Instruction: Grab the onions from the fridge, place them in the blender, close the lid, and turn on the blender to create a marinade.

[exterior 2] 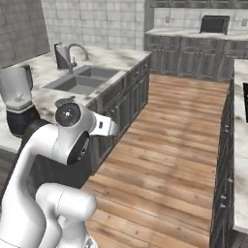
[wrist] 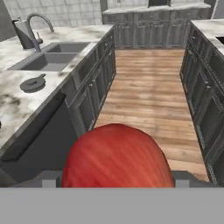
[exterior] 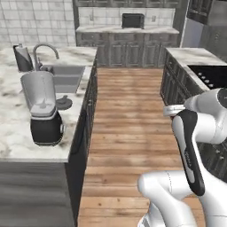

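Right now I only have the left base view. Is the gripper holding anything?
Observer: Yes. In the hand view a red onion sits between the fingertips of the gripper.
Operator: Which way is the hand facing?
Observer: Along the wooden floor between the cabinets, with the lid lying on the counter to the left of that view, in front of the sink.
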Robot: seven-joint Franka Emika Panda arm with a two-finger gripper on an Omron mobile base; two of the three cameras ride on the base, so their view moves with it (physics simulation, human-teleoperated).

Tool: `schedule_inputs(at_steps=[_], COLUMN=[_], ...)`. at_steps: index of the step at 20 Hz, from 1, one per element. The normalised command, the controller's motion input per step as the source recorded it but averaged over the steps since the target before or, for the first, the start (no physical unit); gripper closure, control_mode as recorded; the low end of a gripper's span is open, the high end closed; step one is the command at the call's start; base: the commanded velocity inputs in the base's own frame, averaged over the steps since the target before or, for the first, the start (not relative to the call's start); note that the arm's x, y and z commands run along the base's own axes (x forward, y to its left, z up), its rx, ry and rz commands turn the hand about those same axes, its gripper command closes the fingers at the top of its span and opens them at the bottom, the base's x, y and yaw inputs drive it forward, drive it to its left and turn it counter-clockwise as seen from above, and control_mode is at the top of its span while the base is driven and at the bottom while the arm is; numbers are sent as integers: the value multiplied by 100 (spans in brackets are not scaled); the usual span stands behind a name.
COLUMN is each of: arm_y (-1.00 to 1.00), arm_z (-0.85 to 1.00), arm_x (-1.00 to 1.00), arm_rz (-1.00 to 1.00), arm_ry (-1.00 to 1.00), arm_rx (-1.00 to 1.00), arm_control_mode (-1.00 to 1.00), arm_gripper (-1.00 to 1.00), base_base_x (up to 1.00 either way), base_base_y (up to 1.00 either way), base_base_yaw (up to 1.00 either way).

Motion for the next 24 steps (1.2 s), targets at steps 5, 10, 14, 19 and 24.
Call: schedule_inputs(at_steps=[5, 10, 14, 19, 24], arm_y=[0, 0, 0, 0, 0], arm_z=[0, 0, 0, 0, 0], arm_x=[0, 0, 0, 0, 0], arm_rz=[0, 0, 0, 0, 0], arm_ry=[0, 0, 0, 0, 0], arm_rx=[0, 0, 0, 0, 0], arm_control_mode=[100, 100, 100, 100, 100], arm_gripper=[100, 100, 100, 100, 100], base_base_x=[22, 46, 50, 50, 56], base_base_y=[4, 31, 29, 21, 3], base_base_yaw=[57, 37, 24, 19, 18])
